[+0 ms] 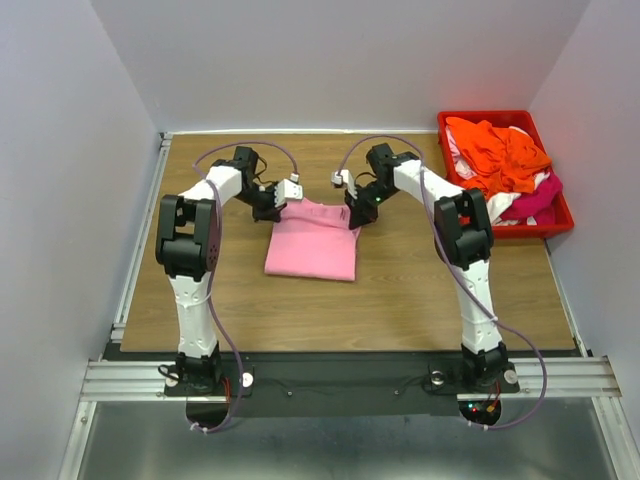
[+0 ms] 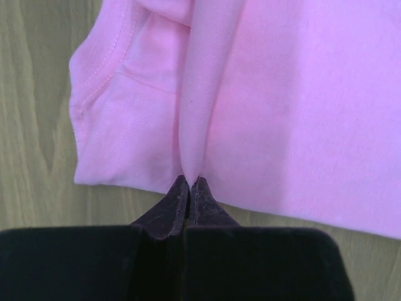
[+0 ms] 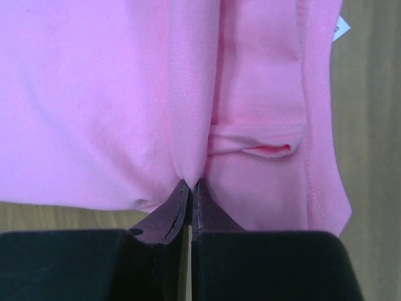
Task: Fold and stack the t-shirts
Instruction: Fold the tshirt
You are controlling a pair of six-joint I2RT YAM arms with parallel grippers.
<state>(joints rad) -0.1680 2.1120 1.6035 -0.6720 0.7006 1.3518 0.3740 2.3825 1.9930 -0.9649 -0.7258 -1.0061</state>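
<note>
On the wooden table [image 1: 420, 300] the light pink t-shirt [image 1: 312, 252] lies spread ahead of the left gripper [image 2: 190, 182] and the right gripper [image 3: 190, 183], the other t-shirts [image 1: 500, 160] heaped in the red bin [image 1: 530, 231] well beyond the right one. Each gripper pinches a raised ridge of pink cloth at its tips, so a fold seems in hand; next, both should probably open and let go of the cloth.
</note>
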